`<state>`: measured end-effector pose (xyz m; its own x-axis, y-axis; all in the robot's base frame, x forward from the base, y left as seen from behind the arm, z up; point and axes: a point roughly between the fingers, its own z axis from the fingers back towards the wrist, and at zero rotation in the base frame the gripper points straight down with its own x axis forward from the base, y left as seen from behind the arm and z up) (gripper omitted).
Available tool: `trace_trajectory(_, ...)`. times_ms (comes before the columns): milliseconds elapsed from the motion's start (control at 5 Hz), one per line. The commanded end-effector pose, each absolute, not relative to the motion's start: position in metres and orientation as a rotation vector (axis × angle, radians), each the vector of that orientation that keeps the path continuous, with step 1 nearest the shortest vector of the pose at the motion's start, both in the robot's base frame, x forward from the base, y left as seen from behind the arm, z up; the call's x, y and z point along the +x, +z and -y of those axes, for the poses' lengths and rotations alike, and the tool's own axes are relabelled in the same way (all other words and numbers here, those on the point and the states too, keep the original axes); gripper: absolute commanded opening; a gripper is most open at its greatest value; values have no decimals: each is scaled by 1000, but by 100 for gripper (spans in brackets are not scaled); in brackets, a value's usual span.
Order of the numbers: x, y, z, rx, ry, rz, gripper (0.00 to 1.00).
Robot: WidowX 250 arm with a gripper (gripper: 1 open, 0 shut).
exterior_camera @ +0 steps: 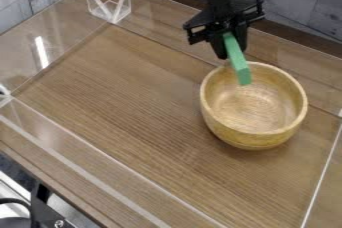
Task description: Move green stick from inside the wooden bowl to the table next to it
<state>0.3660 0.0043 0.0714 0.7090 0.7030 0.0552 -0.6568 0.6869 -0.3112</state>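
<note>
My black gripper [226, 32] hangs over the far left rim of the wooden bowl [254, 105] and is shut on the top end of the green stick [237, 59]. The stick hangs tilted, its lower end reaching down to about the bowl's far rim; whether it touches the rim I cannot tell. The bowl is round and light tan with nothing else visible inside it. It rests on the brown wood-grain table [120, 97], toward the right side.
Low clear plastic walls [34, 47] edge the table. A small clear stand [108, 5] sits at the far left corner. A grey plank wall runs behind the arm.
</note>
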Motion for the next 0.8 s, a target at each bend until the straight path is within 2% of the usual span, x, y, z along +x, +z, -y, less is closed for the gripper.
trace_trajectory(0, 373, 107, -9, -311, 839, 292, 0)
trace_trajectory(600, 372, 103, -16, -318, 1021, 339, 0)
